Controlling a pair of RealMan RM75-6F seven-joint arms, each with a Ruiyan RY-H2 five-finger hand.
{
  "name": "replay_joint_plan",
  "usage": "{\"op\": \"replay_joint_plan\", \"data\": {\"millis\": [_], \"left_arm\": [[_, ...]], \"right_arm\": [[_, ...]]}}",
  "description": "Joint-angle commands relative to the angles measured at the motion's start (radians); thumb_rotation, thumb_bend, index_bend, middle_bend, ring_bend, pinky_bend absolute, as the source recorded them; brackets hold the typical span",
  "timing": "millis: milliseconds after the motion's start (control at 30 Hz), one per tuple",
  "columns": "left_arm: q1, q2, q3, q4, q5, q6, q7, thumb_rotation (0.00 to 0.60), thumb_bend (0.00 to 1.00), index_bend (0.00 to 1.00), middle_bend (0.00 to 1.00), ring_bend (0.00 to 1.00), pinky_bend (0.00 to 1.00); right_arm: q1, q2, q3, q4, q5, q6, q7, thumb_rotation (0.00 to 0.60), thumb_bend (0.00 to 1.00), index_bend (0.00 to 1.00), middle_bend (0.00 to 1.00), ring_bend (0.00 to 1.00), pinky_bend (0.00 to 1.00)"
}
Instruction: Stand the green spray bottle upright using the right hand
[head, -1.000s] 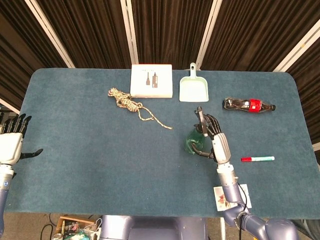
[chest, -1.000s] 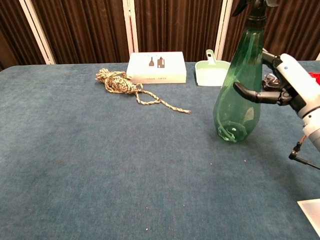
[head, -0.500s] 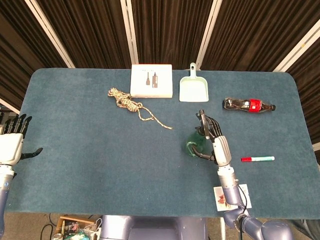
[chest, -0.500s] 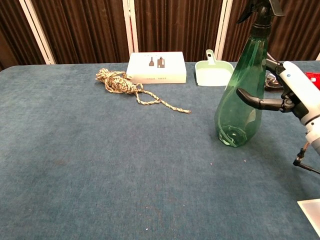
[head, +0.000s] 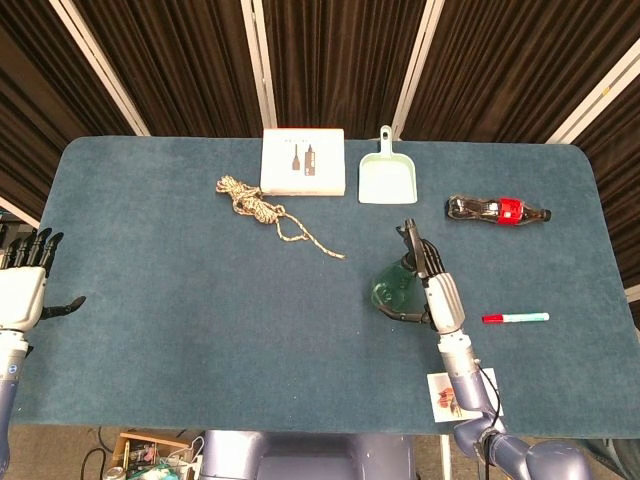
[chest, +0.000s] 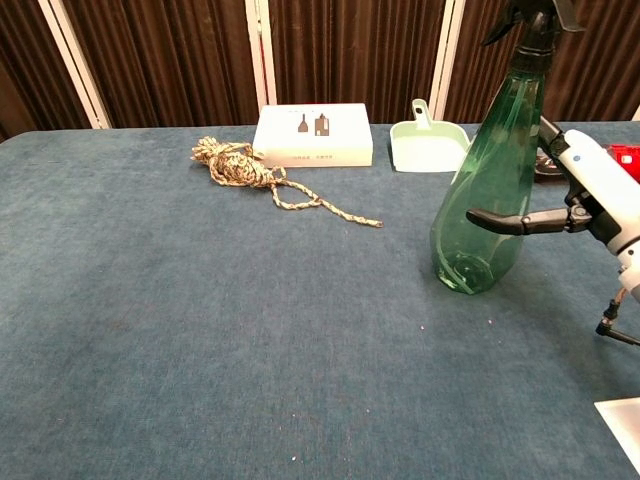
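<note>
The green spray bottle (chest: 490, 190) stands on its base on the blue table (chest: 200, 330), leaning slightly toward my right hand (chest: 592, 190). Its black trigger head is at the top of the chest view. My right hand holds the bottle from the right side: the thumb (chest: 505, 220) lies across its front and the fingers reach behind its neck. From above, the bottle (head: 393, 287) shows just left of the right hand (head: 438, 293). My left hand (head: 22, 288) hovers at the table's left edge, fingers spread and holding nothing.
A coiled rope (head: 255, 205), a white box (head: 303, 162) and a mint dustpan (head: 388, 178) lie toward the back. A cola bottle (head: 497, 210) lies right of the hand, a red marker (head: 515, 318) further front. A card (head: 462, 390) sits at the front edge.
The bottle has tilted slightly further to the right and its base has settled on the table. The right hand shifted slightly right with its thumb straighter. The left hand stayed still.
</note>
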Motion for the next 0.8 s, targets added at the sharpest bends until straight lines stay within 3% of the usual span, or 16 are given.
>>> {"op": "replay_joint_plan", "data": {"millis": [33, 233, 467, 600, 800], "left_arm": [[-0.002, 0.000, 0.002, -0.001, 0.001, -0.003, 0.002, 0.600, 0.13, 0.00, 0.00, 0.00, 0.00], [0.002, 0.003, 0.001, -0.007, 0.004, 0.006, -0.002, 0.600, 0.12, 0.00, 0.00, 0.00, 0.00], [0.004, 0.003, 0.000, -0.012, -0.005, 0.007, 0.009, 0.600, 0.11, 0.00, 0.00, 0.00, 0.00], [0.007, 0.007, 0.001, -0.020, 0.000, 0.013, 0.008, 0.600, 0.11, 0.00, 0.00, 0.00, 0.00], [0.014, 0.013, 0.003, -0.032, 0.013, 0.035, 0.007, 0.600, 0.11, 0.00, 0.00, 0.00, 0.00]], "right_arm": [[-0.002, 0.008, -0.003, -0.009, 0.001, -0.009, -0.050, 0.600, 0.07, 0.00, 0.00, 0.00, 0.00], [-0.022, 0.041, -0.013, -0.064, -0.004, 0.007, -0.083, 0.600, 0.03, 0.00, 0.00, 0.00, 0.00], [-0.097, 0.144, -0.064, -0.183, -0.025, 0.047, -0.196, 0.600, 0.01, 0.00, 0.00, 0.00, 0.00], [-0.125, 0.239, -0.085, -0.276, -0.034, 0.053, -0.284, 0.600, 0.01, 0.00, 0.00, 0.00, 0.00], [-0.139, 0.437, -0.106, -0.408, 0.002, -0.059, -0.463, 0.600, 0.02, 0.00, 0.00, 0.00, 0.00]]}}
